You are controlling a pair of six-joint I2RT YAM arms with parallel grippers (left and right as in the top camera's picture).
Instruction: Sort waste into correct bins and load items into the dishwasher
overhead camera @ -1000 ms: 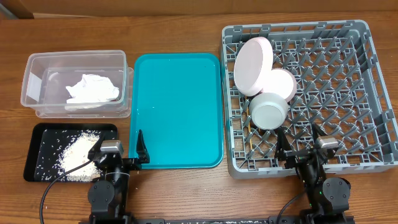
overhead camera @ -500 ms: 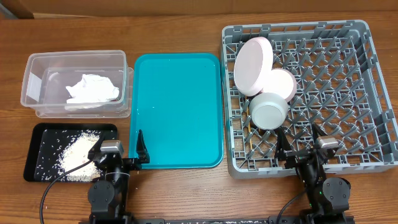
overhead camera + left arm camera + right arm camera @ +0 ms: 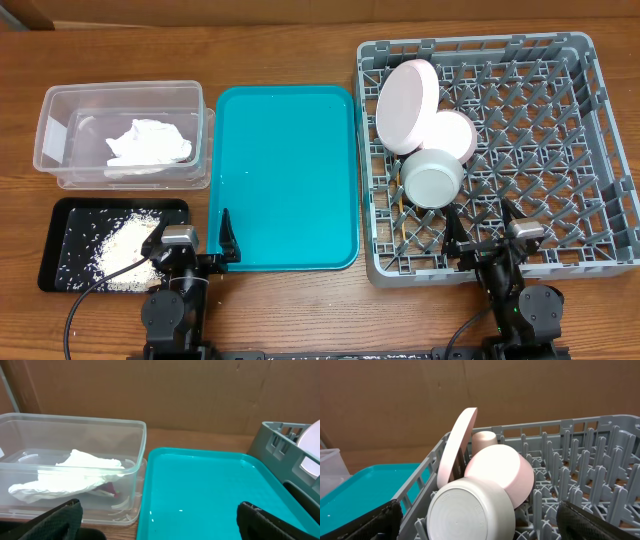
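Observation:
The grey dish rack [image 3: 560, 130] holds the pink plate [image 3: 407, 105] on edge, a pink bowl [image 3: 452, 135] and the whitish bowl [image 3: 432, 178] tipped on its side. The cream cup [image 3: 484, 442] stands behind the plate. Thin chopsticks [image 3: 403, 228] lie on the rack floor. The clear tub [image 3: 120, 90] contains the crumpled napkin [image 3: 150, 142], with a red packet [image 3: 107, 491] under it. Rice [image 3: 120, 248] lies in the black tray [image 3: 45, 250]. My left gripper [image 3: 190, 250] is open at the teal tray's near edge. My right gripper [image 3: 482, 240] is open at the rack's near edge, holding nothing.
The teal serving tray [image 3: 285, 175] lies between the bins and the rack, with a few rice grains [image 3: 181, 509] on it. A brown cardboard wall [image 3: 175, 395] stands behind the table. Bare wood shows along the front edge.

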